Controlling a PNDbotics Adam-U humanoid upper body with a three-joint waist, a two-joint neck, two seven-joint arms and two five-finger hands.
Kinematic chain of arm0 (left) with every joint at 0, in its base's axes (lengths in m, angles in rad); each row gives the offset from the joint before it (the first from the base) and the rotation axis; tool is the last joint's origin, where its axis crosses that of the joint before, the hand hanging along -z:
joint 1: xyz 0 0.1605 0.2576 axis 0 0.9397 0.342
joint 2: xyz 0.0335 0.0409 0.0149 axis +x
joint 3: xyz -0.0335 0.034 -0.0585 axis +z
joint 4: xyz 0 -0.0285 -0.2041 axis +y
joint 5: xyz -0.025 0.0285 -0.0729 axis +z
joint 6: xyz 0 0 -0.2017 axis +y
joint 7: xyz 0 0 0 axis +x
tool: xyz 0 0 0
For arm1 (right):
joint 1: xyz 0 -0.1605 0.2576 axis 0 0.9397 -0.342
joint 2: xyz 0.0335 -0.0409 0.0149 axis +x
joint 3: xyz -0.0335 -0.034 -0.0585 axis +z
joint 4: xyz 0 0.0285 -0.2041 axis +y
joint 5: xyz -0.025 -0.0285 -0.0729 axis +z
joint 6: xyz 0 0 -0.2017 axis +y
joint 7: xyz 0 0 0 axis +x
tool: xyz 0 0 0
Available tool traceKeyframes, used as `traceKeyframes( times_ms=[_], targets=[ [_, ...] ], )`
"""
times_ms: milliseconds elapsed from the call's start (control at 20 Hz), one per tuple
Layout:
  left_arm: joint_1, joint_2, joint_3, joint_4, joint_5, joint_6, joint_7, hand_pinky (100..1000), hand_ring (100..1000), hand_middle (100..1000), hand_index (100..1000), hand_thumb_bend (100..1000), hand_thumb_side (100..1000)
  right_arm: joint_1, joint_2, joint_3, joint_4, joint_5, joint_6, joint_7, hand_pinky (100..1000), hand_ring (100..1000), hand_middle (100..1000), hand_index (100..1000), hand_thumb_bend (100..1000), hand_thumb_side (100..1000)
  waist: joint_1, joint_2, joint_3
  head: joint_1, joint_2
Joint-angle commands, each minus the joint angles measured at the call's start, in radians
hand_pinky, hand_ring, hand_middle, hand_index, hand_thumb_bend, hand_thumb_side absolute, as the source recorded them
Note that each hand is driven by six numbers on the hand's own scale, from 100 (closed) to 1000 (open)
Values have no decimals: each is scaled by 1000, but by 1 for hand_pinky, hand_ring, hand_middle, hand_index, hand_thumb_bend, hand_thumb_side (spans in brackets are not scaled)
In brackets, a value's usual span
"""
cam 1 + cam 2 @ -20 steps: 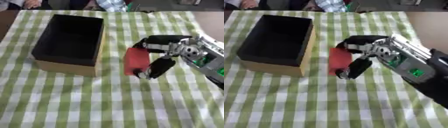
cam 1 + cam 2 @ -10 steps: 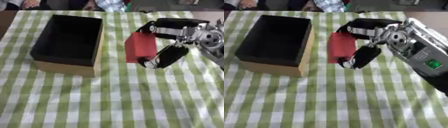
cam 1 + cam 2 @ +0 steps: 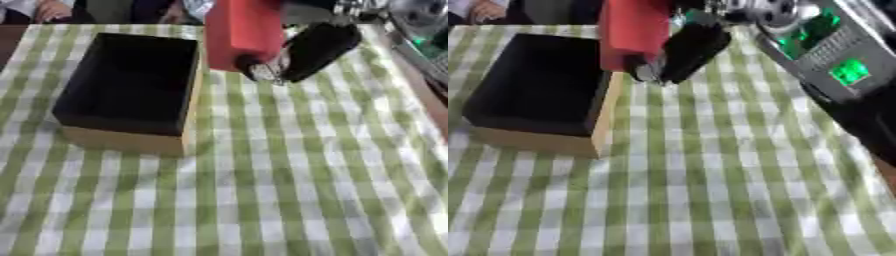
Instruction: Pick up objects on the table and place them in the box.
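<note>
The red block (image 3: 243, 31) is off the table, held upright in the air with its long axis running roughly vertical and its top cut off by the upper edge of both views. It hangs just right of the box's right wall, near the box's far right corner, and its lower end appears to overlap that corner in the right eye view. The right hand (image 3: 306, 47) is clamped on it: dark fingers curl down along the block's right side and under its lower end, where a fingertip shows against the red. The hand's wrist and silver, green-lit forearm run off toward the lower right.

The box (image 3: 184, 107) sits left of the block, open side up, black inside with tan cardboard walls, its long axis running near to far. Nothing can be made out in its dark interior.

What the coming move turns on is this: the opening lies to the left of the held block and below it, so the block probably has to travel left over the right wall before it is let go. Held upright, it may tip against that wall if released too early.

The green and white checked tablecloth (image 3: 289, 190) covers the table. The left hand shows in neither view.
</note>
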Motion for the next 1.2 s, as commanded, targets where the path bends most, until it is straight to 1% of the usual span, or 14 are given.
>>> traceKeyframes(
  times_ms=[50, 200, 450, 650, 850, 900, 1000, 1050, 1100, 1150, 1200],
  targets=[
    [-21, 4, -5, -15, 6, -5, -6, 636, 743, 686, 631, 100, 790, -65, 98, 10, 132, 40, 28, 62, 801, 792, 648, 794, 100, 329, -3, 2, 9, -26, -11],
    [-34, -2, -11, -15, 10, -9, -10, 636, 743, 686, 631, 100, 790, -104, 196, 5, 283, 87, -6, 36, 801, 789, 643, 794, 100, 348, -4, 9, 27, -47, -19],
    [-53, -10, -18, -15, 17, -16, -14, 637, 743, 687, 631, 100, 790, -136, 325, -40, 503, 141, -84, -27, 807, 789, 644, 798, 100, 387, -5, 21, 54, -75, -32],
    [-63, -16, -23, -15, 21, -21, -17, 637, 743, 687, 631, 100, 790, -151, 402, -72, 645, 206, -147, -65, 809, 795, 652, 804, 100, 386, -8, 27, 68, -92, -33],
    [-71, -21, -29, -15, 26, -24, -23, 636, 744, 688, 630, 100, 789, -153, 464, -120, 773, 272, -210, -95, 822, 810, 669, 816, 100, 435, -16, 34, 83, -108, -35],
    [-73, -21, -30, -15, 27, -24, -24, 636, 744, 688, 630, 100, 789, -154, 474, -126, 794, 281, -231, -95, 831, 821, 685, 836, 100, 448, -18, 35, 87, -111, -36],
    [-75, -22, -31, -15, 28, -25, -25, 636, 744, 688, 630, 100, 788, -156, 489, -133, 823, 298, -271, -87, 855, 857, 739, 900, 100, 531, -21, 37, 91, -114, -36],
    [-76, -22, -31, -15, 29, -26, -26, 636, 743, 688, 630, 100, 789, -157, 493, -135, 833, 308, -289, -83, 879, 901, 787, 949, 100, 602, -22, 38, 92, -115, -36],
    [-76, -23, -32, -15, 29, -26, -27, 636, 743, 688, 630, 100, 788, -158, 498, -134, 843, 323, -305, -75, 902, 938, 824, 990, 100, 642, -23, 38, 93, -116, -36],
    [-76, -23, -32, -15, 30, -26, -28, 636, 743, 688, 630, 100, 788, -158, 502, -134, 852, 344, -320, -68, 937, 980, 867, 1000, 100, 714, -23, 38, 94, -117, -36],
    [-76, -24, -32, -15, 30, -26, -28, 636, 742, 688, 630, 100, 788, -158, 505, -136, 860, 368, -333, -62, 984, 1000, 905, 1000, 109, 738, -24, 38, 95, -119, -35]
  ],
)
